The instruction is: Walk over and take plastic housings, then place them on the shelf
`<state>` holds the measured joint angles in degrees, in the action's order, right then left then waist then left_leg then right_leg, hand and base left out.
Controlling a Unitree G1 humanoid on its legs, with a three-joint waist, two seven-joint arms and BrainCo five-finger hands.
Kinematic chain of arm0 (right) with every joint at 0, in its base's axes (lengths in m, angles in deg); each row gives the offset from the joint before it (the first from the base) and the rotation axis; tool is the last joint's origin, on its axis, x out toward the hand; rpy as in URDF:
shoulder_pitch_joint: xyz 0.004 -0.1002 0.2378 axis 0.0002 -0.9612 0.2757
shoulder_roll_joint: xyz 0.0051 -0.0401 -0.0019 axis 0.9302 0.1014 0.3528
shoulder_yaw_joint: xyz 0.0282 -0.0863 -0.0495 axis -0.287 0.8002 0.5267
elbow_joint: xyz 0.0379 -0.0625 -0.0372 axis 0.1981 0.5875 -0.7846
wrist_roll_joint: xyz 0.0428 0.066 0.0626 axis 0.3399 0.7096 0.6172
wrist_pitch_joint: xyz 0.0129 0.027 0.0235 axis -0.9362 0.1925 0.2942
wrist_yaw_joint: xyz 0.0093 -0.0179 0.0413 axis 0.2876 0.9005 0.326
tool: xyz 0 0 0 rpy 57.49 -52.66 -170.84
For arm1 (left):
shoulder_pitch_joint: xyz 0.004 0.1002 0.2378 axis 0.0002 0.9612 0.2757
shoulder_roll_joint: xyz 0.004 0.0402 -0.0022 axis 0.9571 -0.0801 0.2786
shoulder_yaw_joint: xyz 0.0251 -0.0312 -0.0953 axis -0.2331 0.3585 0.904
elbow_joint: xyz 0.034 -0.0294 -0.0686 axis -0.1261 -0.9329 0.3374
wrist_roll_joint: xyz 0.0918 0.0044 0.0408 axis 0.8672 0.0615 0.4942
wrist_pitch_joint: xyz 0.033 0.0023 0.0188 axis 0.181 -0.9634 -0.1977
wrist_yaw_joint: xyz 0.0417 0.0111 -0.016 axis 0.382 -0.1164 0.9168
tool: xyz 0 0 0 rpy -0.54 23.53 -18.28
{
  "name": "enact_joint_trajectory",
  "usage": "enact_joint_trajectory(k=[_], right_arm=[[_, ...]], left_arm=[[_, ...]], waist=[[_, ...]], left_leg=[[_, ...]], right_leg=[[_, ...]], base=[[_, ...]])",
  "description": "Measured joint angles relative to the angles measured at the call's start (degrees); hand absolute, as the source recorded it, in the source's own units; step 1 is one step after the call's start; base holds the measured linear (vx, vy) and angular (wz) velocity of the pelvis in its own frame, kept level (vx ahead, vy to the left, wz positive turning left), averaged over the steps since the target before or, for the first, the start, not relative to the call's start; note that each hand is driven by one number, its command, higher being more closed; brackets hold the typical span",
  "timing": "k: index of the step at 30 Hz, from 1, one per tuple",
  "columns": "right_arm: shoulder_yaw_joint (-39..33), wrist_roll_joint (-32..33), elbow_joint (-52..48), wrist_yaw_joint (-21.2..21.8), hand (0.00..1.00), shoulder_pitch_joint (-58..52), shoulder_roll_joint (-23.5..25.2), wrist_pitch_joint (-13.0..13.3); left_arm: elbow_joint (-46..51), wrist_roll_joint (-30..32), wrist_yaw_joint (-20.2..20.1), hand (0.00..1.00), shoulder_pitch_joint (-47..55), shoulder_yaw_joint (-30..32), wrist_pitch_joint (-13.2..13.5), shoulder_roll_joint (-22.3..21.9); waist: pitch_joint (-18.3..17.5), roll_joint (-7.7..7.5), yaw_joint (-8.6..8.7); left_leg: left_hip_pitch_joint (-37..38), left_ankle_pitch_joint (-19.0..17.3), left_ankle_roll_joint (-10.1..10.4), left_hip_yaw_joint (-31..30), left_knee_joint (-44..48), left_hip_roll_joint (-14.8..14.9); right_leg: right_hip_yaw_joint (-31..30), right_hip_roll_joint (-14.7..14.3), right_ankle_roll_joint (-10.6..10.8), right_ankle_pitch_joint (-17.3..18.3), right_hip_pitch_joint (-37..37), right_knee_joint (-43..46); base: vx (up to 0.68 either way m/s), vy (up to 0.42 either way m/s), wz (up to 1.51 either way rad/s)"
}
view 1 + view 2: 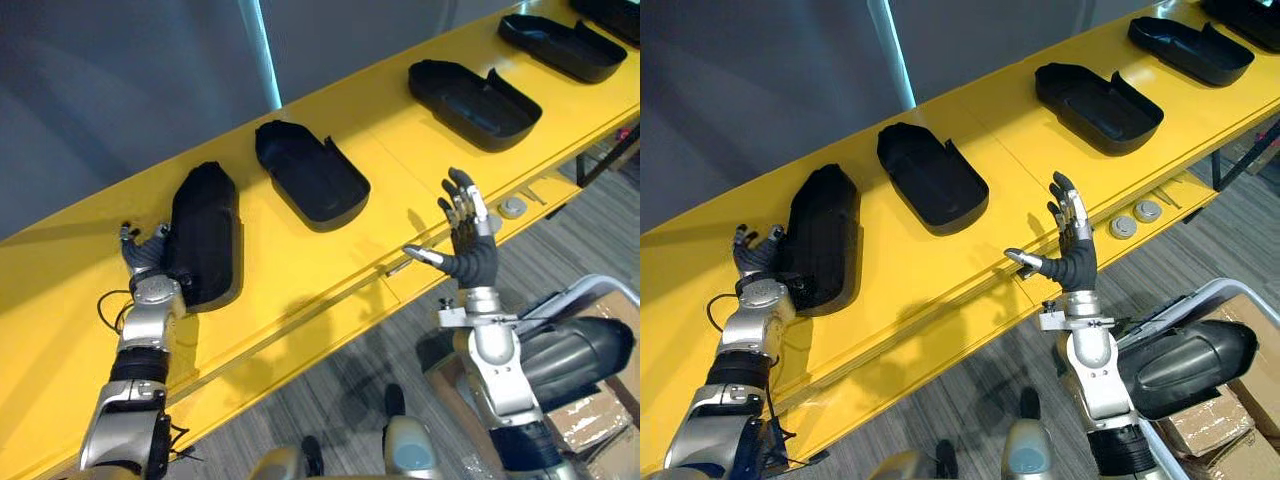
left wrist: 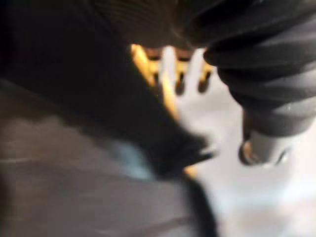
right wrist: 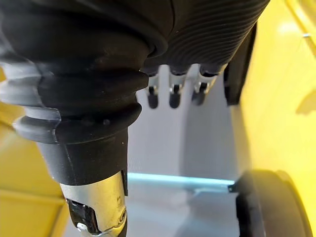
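Several black plastic housings lie in a row on the long yellow shelf (image 1: 300, 270). The leftmost housing (image 1: 205, 235) lies hollow side up. My left hand (image 1: 147, 256) moves in the air well above the shelf with fingers relaxed, not curled round a housing; in the left wrist view the fingers (image 2: 170, 69) look straight beside the dark housing (image 2: 74, 89). The second housing (image 1: 310, 172) and third housing (image 1: 472, 102) lie hollow side up, with more housings (image 1: 560, 45) further right. My right hand (image 1: 468, 250) is raised over the shelf's front edge, open and holding nothing.
Two round silver discs (image 1: 1135, 218) sit on the lower ledge at the shelf's front. A cardboard box (image 1: 600, 410) stands on the grey floor at the lower right. A grey wall with a lit vertical strip (image 1: 262, 50) rises behind the shelf.
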<state>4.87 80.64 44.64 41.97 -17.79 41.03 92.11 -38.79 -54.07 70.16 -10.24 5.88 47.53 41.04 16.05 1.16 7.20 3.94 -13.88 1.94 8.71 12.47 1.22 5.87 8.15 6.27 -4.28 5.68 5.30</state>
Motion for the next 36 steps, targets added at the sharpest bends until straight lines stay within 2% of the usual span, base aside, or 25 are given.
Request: enact_joint_trajectory(k=[2, 3, 6, 10, 11, 13, 14, 17, 20, 21, 23, 24, 27, 29, 32, 33, 36], right_arm=[[0.2, 0.1, 0.0, 0.2, 0.0, -0.7, 1.2, 0.5], [0.3, 0.1, 0.0, 0.4, 0.0, -0.8, 1.4, 0.5], [2.2, 0.5, 0.0, 2.7, 0.0, -0.7, 1.4, 0.4], [6.2, 0.5, 0.1, 5.7, 0.0, 1.1, 1.3, -0.1], [7.3, 0.5, 0.3, 6.5, 0.0, 2.3, 1.4, -0.4], [9.4, 0.8, 0.3, 8.1, 0.0, 5.1, 1.4, -0.8], [9.9, 1.4, 0.3, 8.5, 0.0, 5.8, 1.4, -0.8], [12.8, 2.2, 0.8, 10.1, 0.0, 8.9, 2.1, -1.5], [16.3, 2.3, 2.4, 10.6, 0.0, 10.2, 3.6, -2.3], [16.8, 2.6, 2.6, 10.8, 0.0, 10.2, 4.1, -2.6], [19.1, 3.4, 4.3, 11.5, 0.0, 11.0, 6.0, -3.9], [19.9, 3.7, 5.0, 11.6, 0.0, 11.6, 6.4, -4.5], [23.1, 4.9, 10.0, 11.4, 0.0, 13.5, 8.7, -7.1], [25.7, 5.8, 15.6, 10.9, 0.0, 14.6, 10.7, -8.7], [26.5, 5.5, 21.6, 8.2, 0.0, 16.3, 13.2, -9.4], [26.4, 4.3, 25.5, 5.8, 0.0, 17.9, 14.5, -10.0], [25.7, -0.3, 27.2, 0.8, 0.0, 19.6, 14.4, -10.1]], left_arm=[[6.3, 0.2, 5.4, 0.0, 0.0, 0.2, 5.8, -3.6], [8.8, 0.7, 6.9, 0.0, 0.0, 0.3, 8.3, -4.5], [16.8, 4.4, 9.9, 0.0, 0.0, 2.3, 14.3, -6.6], [24.6, 5.5, 7.7, 0.0, 0.3, 2.7, 15.9, -7.9], [26.9, 5.5, 6.6, 0.0, 1.0, 2.6, 16.0, -7.9], [33.9, 4.5, 2.5, 0.0, 4.7, 2.5, 17.9, -8.6], [35.7, 4.5, 1.9, 0.0, 5.9, 2.5, 18.3, -9.0], [45.3, 2.6, -1.8, 0.0, 14.7, 2.8, 20.5, -12.1], [50.4, 2.2, -4.2, 0.0, 24.5, 4.9, 22.2, -15.1], [50.9, 2.2, -4.6, 0.0, 26.2, 5.3, 22.3, -15.5], [52.0, 2.3, -7.2, 0.0, 31.9, 7.5, 21.9, -16.8], [51.9, 2.3, -8.1, 0.0, 33.3, 8.1, 21.6, -17.0], [51.1, 3.5, -12.4, 0.0, 39.2, 8.6, 18.1, -17.3], [47.4, 3.1, -15.8, 0.0, 42.8, 8.7, 14.8, -18.3], [40.9, 2.9, -19.1, 0.0, 45.2, 8.5, 12.7, -19.3], [37.1, 3.2, -21.3, 0.0, 47.5, 8.1, 12.1, -19.5], [30.9, 4.7, -26.0, 0.0, 49.9, 5.6, 13.2, -20.3]], waist=[[-0.8, -1.42, 0.11], [-1.0, -1.66, 0.12], [-2.0, -1.2, 0.24], [-4.7, 0.45, -0.62], [-5.0, 0.72, -0.81], [-5.7, 1.06, -2.14], [-5.9, 1.08, -2.44], [-6.2, 0.95, -5.08], [-7.7, 0.35, -7.94], [-8.2, 0.16, -8.37], [-9.0, -0.76, -10.85], [-9.2, -0.95, -11.36], [-10.0, -2.24, -13.26], [-10.1, -2.31, -15.74], [-10.2, -2.88, -16.48], [-10.1, -2.9, -17.72], [-9.6, -3.15, -18.87]], left_leg=[[0.5, 0.0, 0.0, 0.0, 0.0, -0.1], [1.0, 0.0, 0.0, 0.1, 0.0, -0.1], [2.1, 0.0, 0.0, 0.1, -0.1, -0.5], [2.3, 0.0, 0.0, -0.4, -0.4, -0.6], [2.6, 0.0, 0.0, -0.6, -0.6, -0.6], [3.1, 0.0, 0.0, -1.9, -0.9, -0.4], [3.1, 0.0, 0.0, -2.1, -0.9, -0.4], [3.1, 0.0, 0.0, -4.0, -0.9, 0.0], [2.2, 0.1, 0.1, -5.9, -0.8, 0.1], [1.9, 0.1, 0.2, -6.4, -0.7, 0.1], [1.8, 0.3, 0.4, -7.4, -0.6, 0.3], [1.5, 0.3, 0.5, -8.0, -0.5, 0.2], [-0.1, 0.4, 0.6, -10.0, 0.1, 0.0], [-1.0, 0.5, 0.6, -11.4, 0.3, -0.2], [-2.2, 0.8, 0.9, -13.2, 0.3, -0.6], [-2.5, 0.8, 0.9, -13.2, 0.4, -0.5], [-4.4, 0.8, 0.9, -14.6, 1.6, -0.6]], right_leg=[[0.1, -0.1, 0.0, -0.4, -0.8, -0.8], [0.1, -0.2, 0.0, -0.8, -1.5, -1.5], [0.2, -0.2, 0.2, -1.6, -3.5, -3.6], [1.0, -0.1, 0.3, -3.1, -5.4, -6.7], [1.6, -0.1, 0.2, -3.5, -6.2, -7.5], [2.4, -0.2, 0.0, -4.4, -8.0, -9.6], [2.9, -0.2, 0.0, -4.5, -8.4, -9.9], [5.1, -0.4, 0.0, -4.4, -9.5, -9.9], [7.1, -0.5, -0.4, -4.2, -9.8, -10.5], [7.6, -0.5, -0.5, -4.1, -9.8, -10.5], [8.6, -0.6, -0.8, -3.9, -10.3, -10.5], [9.0, -0.6, -0.8, -3.9, -10.4, -10.5], [11.5, -0.3, -1.0, -3.7, -10.5, -10.5], [12.6, -0.1, -0.9, -3.4, -10.6, -10.5], [14.7, 0.2, -0.9, -3.2, -10.7, -10.5], [14.8, 0.1, -0.9, -3.0, -10.4, -10.5], [16.2, 0.1, -0.9, -3.0, -9.5, -10.5]], base=[[0.05, 0.031, -0.08], [0.02, 0.027, -0.11], [0.0, 0.014, -0.07], [0.0, 0.004, 0.09], [-0.04, -0.011, 0.11], [-0.06, -0.02, 0.18], [-0.06, -0.039, 0.28], [-0.06, -0.038, 0.28], [-0.08, -0.041, 0.3], [-0.05, -0.041, 0.37], [-0.01, -0.026, 0.26], [-0.03, -0.025, 0.34], [-0.03, -0.019, 0.38], [-0.02, -0.008, 0.23], [0.0, -0.009, 0.41], [0.0, -0.005, 0.11], [0.01, -0.003, 0.22]])
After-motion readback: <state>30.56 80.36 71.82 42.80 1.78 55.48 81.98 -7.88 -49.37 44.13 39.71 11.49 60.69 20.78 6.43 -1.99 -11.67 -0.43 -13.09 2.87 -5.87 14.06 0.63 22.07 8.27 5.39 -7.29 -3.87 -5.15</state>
